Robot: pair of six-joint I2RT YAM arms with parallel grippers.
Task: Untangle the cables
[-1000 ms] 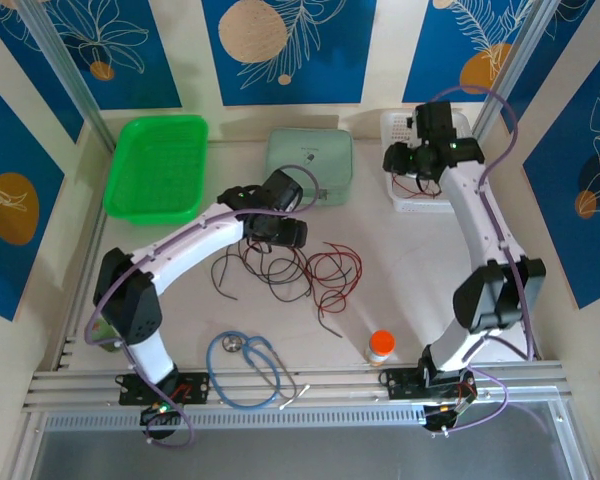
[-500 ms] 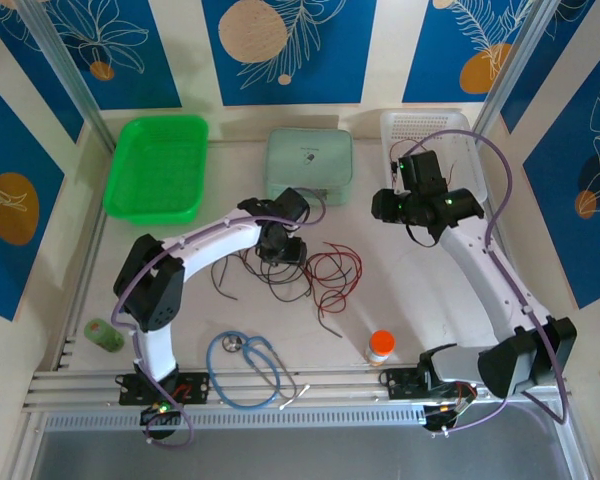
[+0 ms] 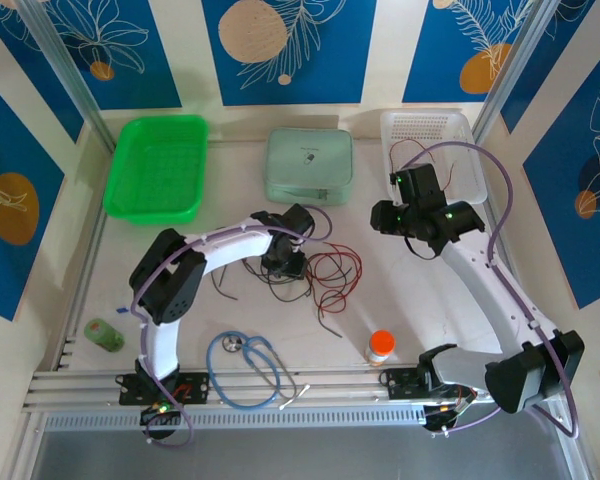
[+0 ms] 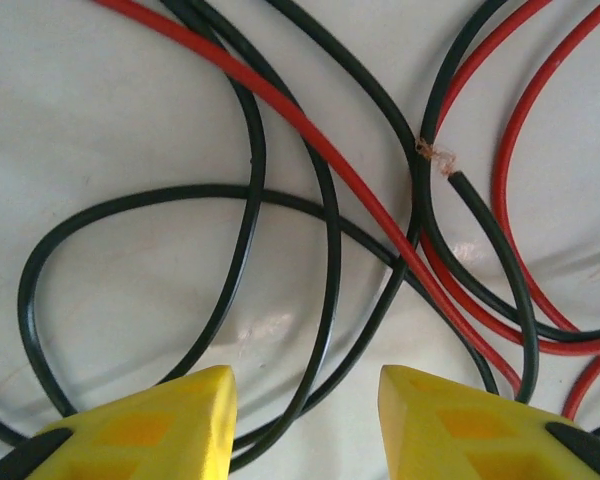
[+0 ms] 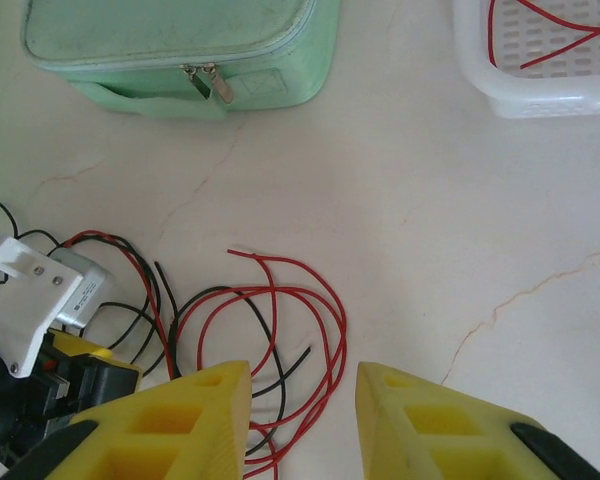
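Observation:
A tangle of thin red and black cables [image 3: 315,272] lies on the table's middle. My left gripper [image 3: 283,262] is down on the tangle's left side, open; in the left wrist view black cables [image 4: 325,240] and a red cable [image 4: 310,130] run on the table between and ahead of its yellow fingers [image 4: 170,425]. My right gripper [image 3: 405,222] hovers open above the table right of the tangle; its wrist view shows the red loops [image 5: 325,330] below its fingers [image 5: 195,415]. A red cable [image 5: 540,45] lies in the white basket [image 3: 426,135].
A green tray [image 3: 158,167] stands back left, a mint zip case [image 3: 310,165] back centre. A light-blue stethoscope [image 3: 248,365] and an orange-capped bottle [image 3: 380,346] lie near the front edge. A small green object [image 3: 104,334] sits front left.
The right arm has left the white basket and swung down and left toward the table's middle. The left gripper has come down onto the tangle.

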